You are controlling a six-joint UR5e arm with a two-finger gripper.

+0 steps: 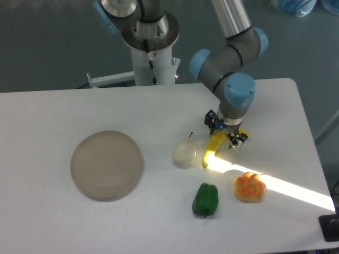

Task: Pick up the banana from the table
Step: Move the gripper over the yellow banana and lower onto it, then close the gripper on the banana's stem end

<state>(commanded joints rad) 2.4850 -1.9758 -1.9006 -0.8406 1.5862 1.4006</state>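
On the table [63, 106], our gripper [224, 134] straddles the banana [213, 149] beside the pear [184, 152], fingers spread, gripping nothing. If we close off-centre, the curved fruit may twist out and roll.

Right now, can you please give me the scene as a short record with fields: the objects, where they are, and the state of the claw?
target: banana, lying on the table, partly under the claw
claw: above the banana's middle, fingers on either side of it; open
pear: just left of the banana
green pepper: in front of the banana
bread roll: right of the pepper
plate: left side, nothing on it
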